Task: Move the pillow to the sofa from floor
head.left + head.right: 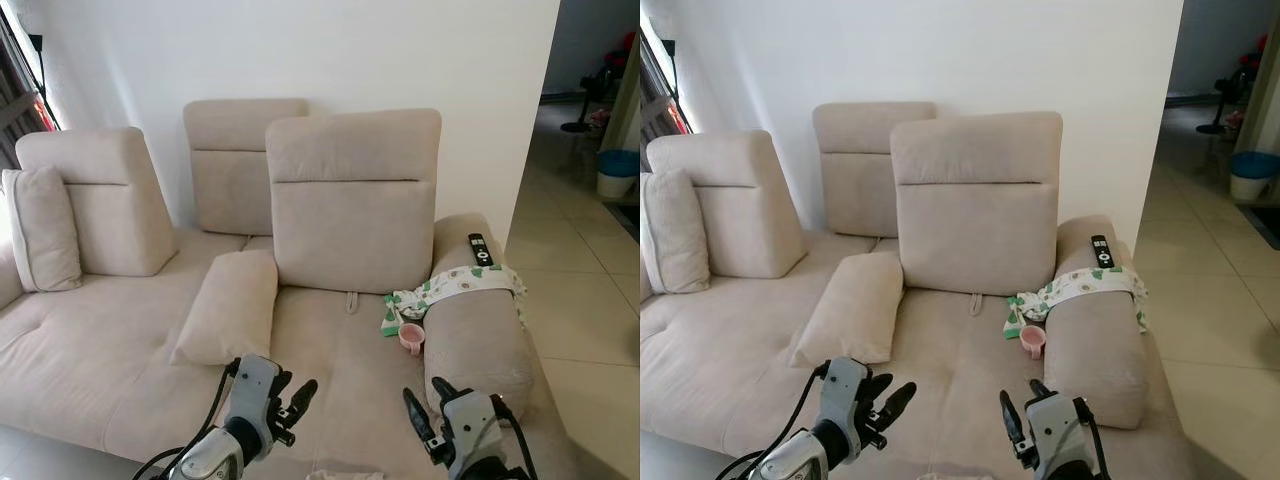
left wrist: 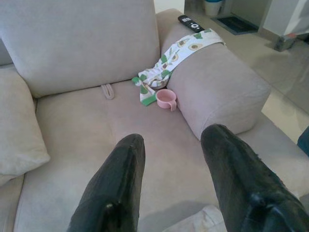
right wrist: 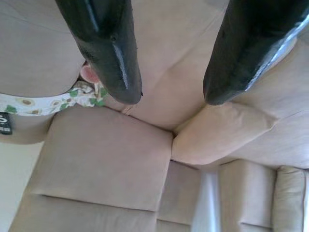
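Note:
A beige pillow (image 1: 228,305) lies on the sofa seat (image 1: 90,360), leaning against the middle backrest cushion (image 1: 352,200). It also appears in the right wrist view (image 3: 217,133). A second beige pillow (image 1: 42,228) stands at the far left of the sofa. My left gripper (image 1: 292,402) hovers low over the seat's front, open and holding nothing (image 2: 174,145). Beside it, my right gripper (image 1: 428,402) is also open with nothing between its fingers (image 3: 171,94). A bit of pale fabric (image 1: 345,473) shows below the grippers; I cannot tell what it is.
A pink cup (image 1: 411,338) sits on the seat beside the right armrest (image 1: 475,350). An avocado-print cloth (image 1: 455,285) and a black remote (image 1: 480,248) lie on that armrest. Tiled floor (image 1: 580,310) with a blue bucket (image 1: 618,165) lies to the right.

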You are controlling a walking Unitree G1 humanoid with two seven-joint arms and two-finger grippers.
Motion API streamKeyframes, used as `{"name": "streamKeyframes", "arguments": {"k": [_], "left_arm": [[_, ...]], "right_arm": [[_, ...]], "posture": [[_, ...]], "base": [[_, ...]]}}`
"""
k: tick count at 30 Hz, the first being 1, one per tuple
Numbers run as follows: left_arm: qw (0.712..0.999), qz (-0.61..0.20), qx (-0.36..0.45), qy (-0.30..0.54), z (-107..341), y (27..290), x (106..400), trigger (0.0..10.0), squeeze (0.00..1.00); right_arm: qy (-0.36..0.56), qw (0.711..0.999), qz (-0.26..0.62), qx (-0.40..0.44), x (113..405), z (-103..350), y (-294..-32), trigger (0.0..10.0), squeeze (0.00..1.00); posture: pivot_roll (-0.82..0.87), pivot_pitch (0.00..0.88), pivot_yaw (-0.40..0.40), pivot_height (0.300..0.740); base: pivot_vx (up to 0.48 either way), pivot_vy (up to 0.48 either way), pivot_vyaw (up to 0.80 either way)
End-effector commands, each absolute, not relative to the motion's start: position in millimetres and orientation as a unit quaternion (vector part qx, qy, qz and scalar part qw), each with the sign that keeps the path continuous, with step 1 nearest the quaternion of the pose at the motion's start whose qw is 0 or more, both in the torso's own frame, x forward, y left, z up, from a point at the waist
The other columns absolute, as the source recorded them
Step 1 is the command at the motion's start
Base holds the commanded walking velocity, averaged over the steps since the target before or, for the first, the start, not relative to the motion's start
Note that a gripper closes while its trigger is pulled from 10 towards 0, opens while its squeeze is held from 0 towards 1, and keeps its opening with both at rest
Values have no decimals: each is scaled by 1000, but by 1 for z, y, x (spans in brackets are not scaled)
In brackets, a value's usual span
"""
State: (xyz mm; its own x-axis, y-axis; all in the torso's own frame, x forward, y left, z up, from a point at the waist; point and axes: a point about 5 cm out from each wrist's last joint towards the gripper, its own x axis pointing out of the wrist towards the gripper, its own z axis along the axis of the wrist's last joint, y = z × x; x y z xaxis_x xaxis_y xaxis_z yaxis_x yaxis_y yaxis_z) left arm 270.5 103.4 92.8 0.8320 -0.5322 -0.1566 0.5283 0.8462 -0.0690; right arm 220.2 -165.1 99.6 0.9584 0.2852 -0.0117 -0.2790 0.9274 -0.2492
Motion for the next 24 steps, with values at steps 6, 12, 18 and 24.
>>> {"name": "streamKeyframes", "arguments": {"k": [6, 12, 18, 24], "left_arm": [[955, -278, -1, 102, 86, 106, 269, 10000, 0], [954, -283, 4, 100, 86, 104, 269, 10000, 0], [954, -284, 3, 99, 85, 105, 268, 10000, 0], [952, -289, 6, 97, 85, 105, 268, 10000, 0]], "right_arm": [[-19, 982, 148, -117, 219, 99, -162, 10000, 0], [-20, 983, 146, -113, 219, 100, -163, 10000, 0], [-20, 983, 143, -111, 217, 99, -164, 10000, 0], [-17, 984, 137, -109, 214, 97, -166, 10000, 0]], "posture": [[-18, 0, 131, 701], [-23, 0, 132, 671], [-23, 0, 132, 651], [-28, 0, 133, 626]], "base": [[0, 0, 0], [0, 0, 0], [0, 0, 0], [0, 0, 0]]}}
